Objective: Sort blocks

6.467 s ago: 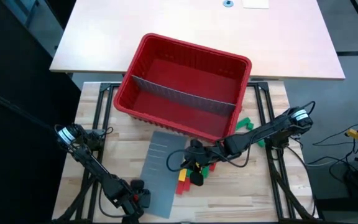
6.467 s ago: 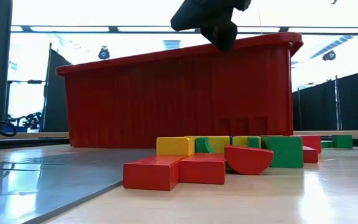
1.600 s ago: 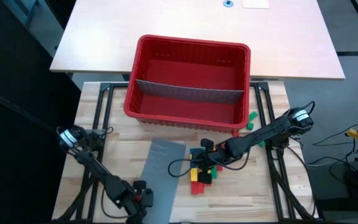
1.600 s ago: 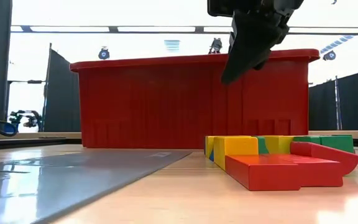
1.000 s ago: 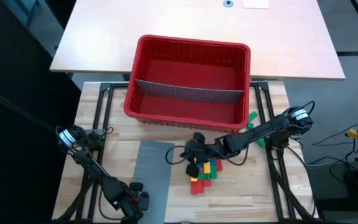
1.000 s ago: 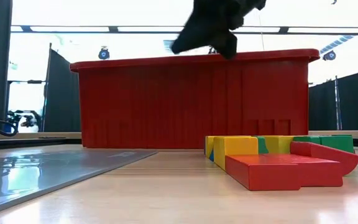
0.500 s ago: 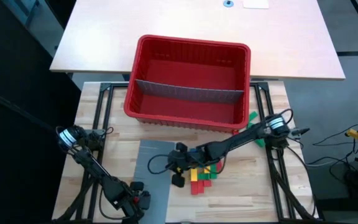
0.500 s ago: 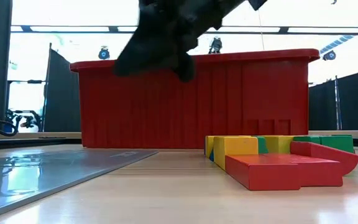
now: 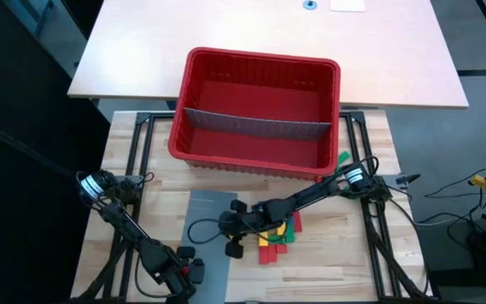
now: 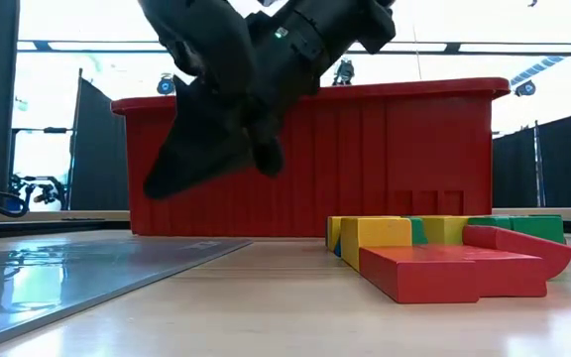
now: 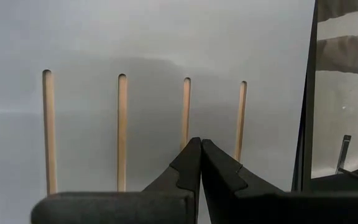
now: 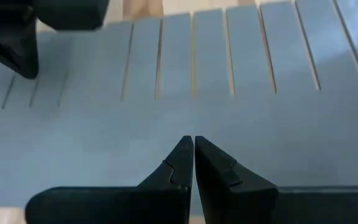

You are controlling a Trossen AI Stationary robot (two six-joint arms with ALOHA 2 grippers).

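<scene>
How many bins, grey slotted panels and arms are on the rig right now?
Red bin: 1
Grey slotted panels: 2 (bin divider, flat panel)
Arms: 2 (left arm, right arm)
Total: 5
Blocks: too bunched to count.

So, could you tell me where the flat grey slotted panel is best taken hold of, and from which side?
Probably at the grey slotted panel's right long edge, from the block side. It lies flat on the table, so only an edge gives purchase. The right gripper, shut, hovers over that edge; the left gripper, shut, sits at the near end.
</scene>
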